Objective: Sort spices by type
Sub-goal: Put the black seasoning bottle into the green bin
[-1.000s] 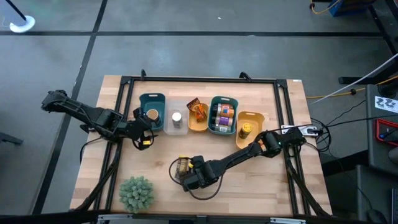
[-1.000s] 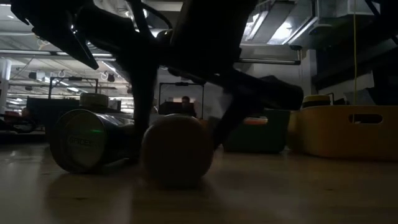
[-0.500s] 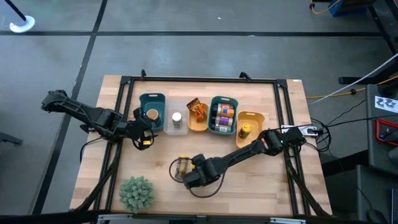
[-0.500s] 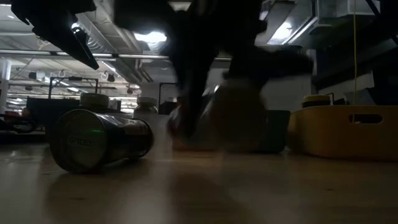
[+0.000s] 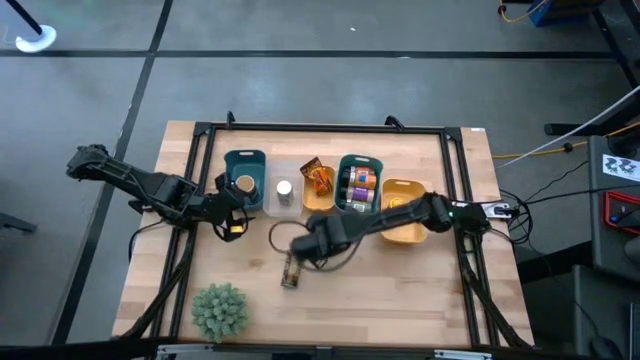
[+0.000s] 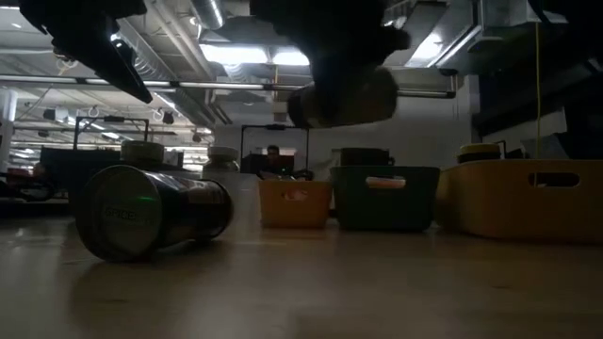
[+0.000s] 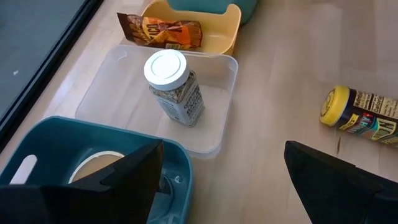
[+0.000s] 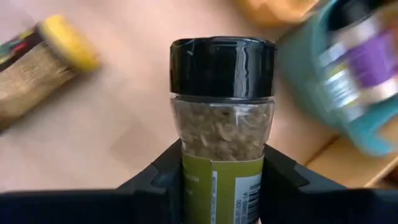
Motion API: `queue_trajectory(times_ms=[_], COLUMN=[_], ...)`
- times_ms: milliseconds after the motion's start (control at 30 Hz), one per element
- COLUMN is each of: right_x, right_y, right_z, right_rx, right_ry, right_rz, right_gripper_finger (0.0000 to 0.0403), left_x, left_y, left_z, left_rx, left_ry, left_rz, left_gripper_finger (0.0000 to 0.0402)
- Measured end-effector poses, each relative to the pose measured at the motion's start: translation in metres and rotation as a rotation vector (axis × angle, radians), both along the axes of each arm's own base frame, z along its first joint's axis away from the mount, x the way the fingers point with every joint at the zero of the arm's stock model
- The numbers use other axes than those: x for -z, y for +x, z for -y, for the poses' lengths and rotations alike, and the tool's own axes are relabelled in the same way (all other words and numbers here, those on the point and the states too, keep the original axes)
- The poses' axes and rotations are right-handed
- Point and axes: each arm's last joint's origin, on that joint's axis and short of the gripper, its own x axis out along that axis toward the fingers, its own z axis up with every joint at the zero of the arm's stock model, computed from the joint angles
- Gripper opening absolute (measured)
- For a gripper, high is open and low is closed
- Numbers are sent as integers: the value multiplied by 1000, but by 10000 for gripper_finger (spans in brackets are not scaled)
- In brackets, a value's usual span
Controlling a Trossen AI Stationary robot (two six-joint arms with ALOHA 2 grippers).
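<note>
The right claw (image 5: 318,232) pinches a spice jar (image 8: 222,127) with a black lid and an olive label, held clear of the wooden surface (image 5: 400,290). In the right wrist view its long axis runs straight out between the two fingers, lid foremost.

The row of trays lies just beyond the lifted jar: a teal tray (image 5: 244,175), a clear tray (image 5: 285,208) holding a white-lidded jar (image 7: 172,87), an orange tray (image 5: 318,202) with a brown-orange packet (image 7: 163,30), a second teal tray (image 5: 357,207) of jars, and a yellow tray (image 5: 405,190). From above, the claw hangs near the front edge of the orange tray (nearer it than any other), so the jar likely needs only a short carry forward.

A yellow-lidded jar (image 5: 291,271) lies on its side on the surface just in front of the right claw, still unsorted.

The left claw (image 5: 232,205) waits beside the first teal tray, fingers spread and holding nothing. A green plant (image 5: 219,310) sits at the near edge.
</note>
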Motion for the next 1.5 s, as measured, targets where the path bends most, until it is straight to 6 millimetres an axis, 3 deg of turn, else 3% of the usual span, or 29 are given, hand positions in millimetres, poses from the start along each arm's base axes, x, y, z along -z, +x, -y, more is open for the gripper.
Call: queue_trajectory(times_ms=[367, 567, 767, 933, 1100, 1333, 1500], right_x=[-4, -4, 2, -5, 7, 34, 38], right_y=[11, 13, 7, -21, -43, -47, -48], right_z=[73, 103, 115, 118, 119, 125, 130], right_rx=[-363, -421, -472, -437, -409, -469, -469], right_ry=[-46, -73, -55, -85, -79, -85, -83], right_rz=[-111, -148, -207, -268, -338, -388, -395], right_gripper_finger=[140, 140, 140, 140, 140, 140, 140], left_x=[0, 0, 0, 0, 0, -4, -4], left_y=[0, 0, 0, 0, 1, 5, 5], left_z=[0, 0, 0, 0, 0, 2, 2], left_rx=[-1, -9, -29, -31, -35, -63, -90], left_ry=[2, -7, -27, -29, -38, -88, -121], left_rz=[-5, -1, 8, 9, 23, 89, 111], left_gripper_finger=[318, 318, 318, 318, 318, 318, 318])
